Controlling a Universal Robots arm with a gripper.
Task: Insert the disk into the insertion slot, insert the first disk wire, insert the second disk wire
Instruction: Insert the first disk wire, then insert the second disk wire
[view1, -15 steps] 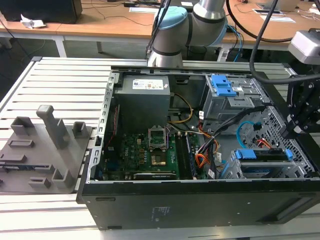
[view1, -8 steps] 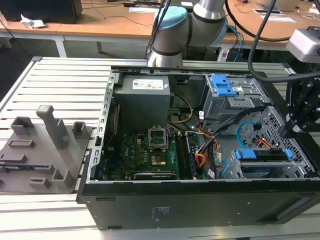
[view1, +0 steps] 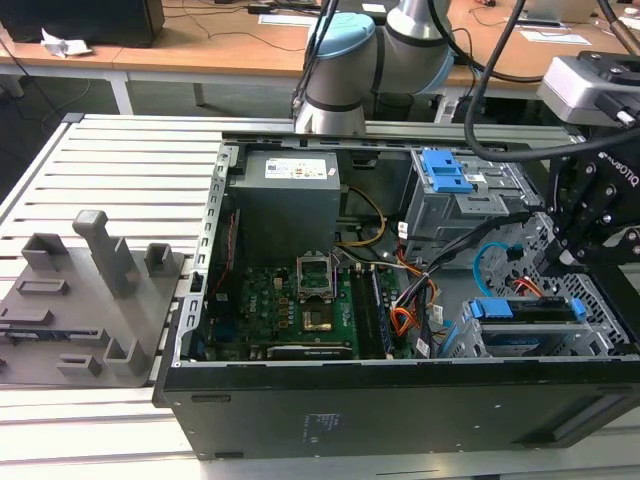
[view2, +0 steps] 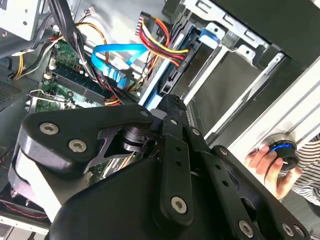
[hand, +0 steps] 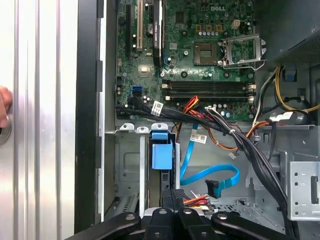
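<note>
The open computer case lies on the slatted metal bench, and the disk sits in the insertion slot at the near corner on the exterior view's right. Little of the disk shows beyond its bright blue carrier and front handle; the silver body is mostly hidden inside the grey cage. The gripper hangs over that corner, just beside the carrier handle. Its jaws look drawn together, but the black linkage covers the tips, so I cannot tell whether anything thin is pinched between them. A bundle of red and yellow wires emerges right beside the tips, and where it ends is hidden. The second disk wire curves in a light-blue loop on the case floor next to the slot. Its small dark plug lies near the jaws and apart from the carrier, and I cannot make out that it is seated in any socket. Farther in are the motherboard and the taller grey bay with its blue latch. In the second wrist view the gripper body blocks much of the case, and beyond the case edge a person's hand rests on a round blue-ringed knob, with the sleeve cut off by the frame.
</note>
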